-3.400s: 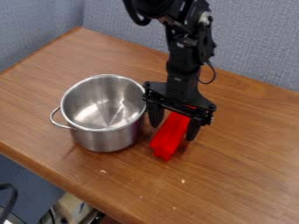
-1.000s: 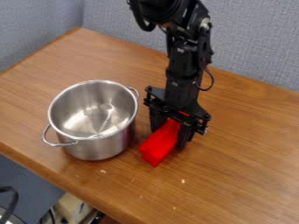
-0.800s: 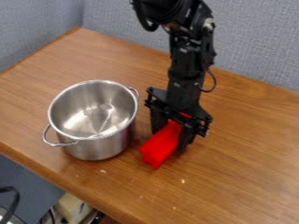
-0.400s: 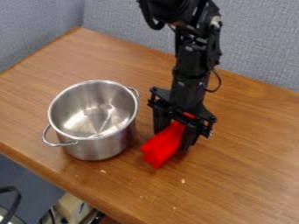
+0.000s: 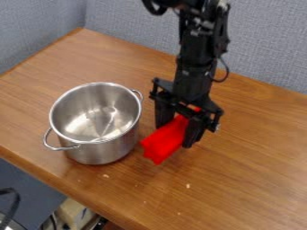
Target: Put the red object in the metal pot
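Observation:
The red object (image 5: 163, 143) is a bright red block, and my gripper (image 5: 182, 124) is shut on its upper end. The block hangs tilted, its lower end a little above the wooden table (image 5: 72, 63). It sits just right of the metal pot (image 5: 92, 121), a shiny steel pot standing upright and empty, with a loop handle at its front left rim. The black arm rises from the gripper to the top of the view, pointing straight down.
The table's front edge runs diagonally below the pot, with floor and cables beyond it at the bottom left. A grey-blue wall stands behind the table.
The gripper has risen with the red block in it, lifting the block's lower end off the table. The pot has not moved over the last second.

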`<state>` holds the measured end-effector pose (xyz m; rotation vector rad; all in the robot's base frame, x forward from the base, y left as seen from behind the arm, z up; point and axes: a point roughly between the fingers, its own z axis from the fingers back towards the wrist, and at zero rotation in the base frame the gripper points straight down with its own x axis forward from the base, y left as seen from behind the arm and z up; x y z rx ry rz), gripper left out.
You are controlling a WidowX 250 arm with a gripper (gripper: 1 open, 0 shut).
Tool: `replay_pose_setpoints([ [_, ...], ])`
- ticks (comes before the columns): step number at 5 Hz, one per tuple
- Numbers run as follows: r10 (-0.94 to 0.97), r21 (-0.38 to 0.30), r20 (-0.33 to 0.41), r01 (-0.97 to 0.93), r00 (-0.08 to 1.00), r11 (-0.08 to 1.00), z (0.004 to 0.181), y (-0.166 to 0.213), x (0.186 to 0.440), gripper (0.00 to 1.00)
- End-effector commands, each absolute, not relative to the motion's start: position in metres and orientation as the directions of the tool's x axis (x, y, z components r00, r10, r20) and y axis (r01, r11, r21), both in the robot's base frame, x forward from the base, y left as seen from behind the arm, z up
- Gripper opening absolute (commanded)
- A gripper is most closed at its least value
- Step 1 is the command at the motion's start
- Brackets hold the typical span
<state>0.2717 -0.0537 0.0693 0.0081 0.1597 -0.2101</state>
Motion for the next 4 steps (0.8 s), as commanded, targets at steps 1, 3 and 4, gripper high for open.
replay_pose_setpoints([
  [1,-0.246,0.004,-0.045,0.246,0.968,0.969,0.113,-0.066,0.278,0.00],
  [3,-0.257,0.024,-0.017,0.258,0.966,0.966,0.133,-0.039,0.277,0.00],
  [4,-0.170,0.047,-0.035,0.172,0.985,0.984,0.127,0.000,0.269,0.00],
])
